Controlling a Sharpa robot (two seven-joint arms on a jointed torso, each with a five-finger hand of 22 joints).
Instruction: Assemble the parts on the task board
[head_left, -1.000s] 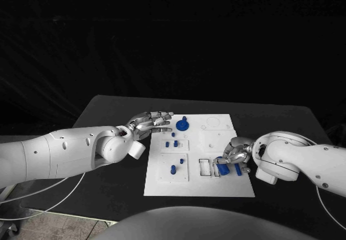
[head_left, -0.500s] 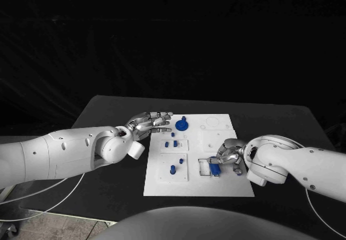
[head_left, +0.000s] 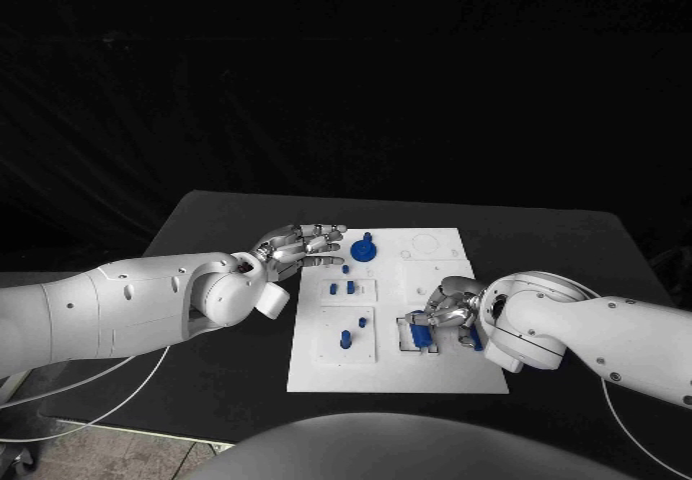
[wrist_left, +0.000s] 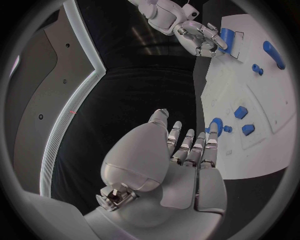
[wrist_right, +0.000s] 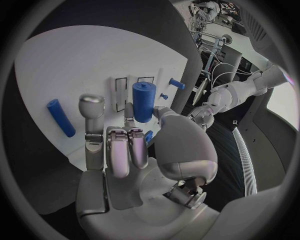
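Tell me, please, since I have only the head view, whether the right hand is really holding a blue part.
Observer: Yes; the right wrist view shows the blue cylinder pinched by the right hand, thumb against fingers, next to a narrow slot.
Operator: Is anything lying near that hand?
Observer: A blue rod lies flat on the task board, apart from the fingers.
Operator: And the left hand?
Observer: Its wrist view shows the left hand with straight fingers, holding nothing.
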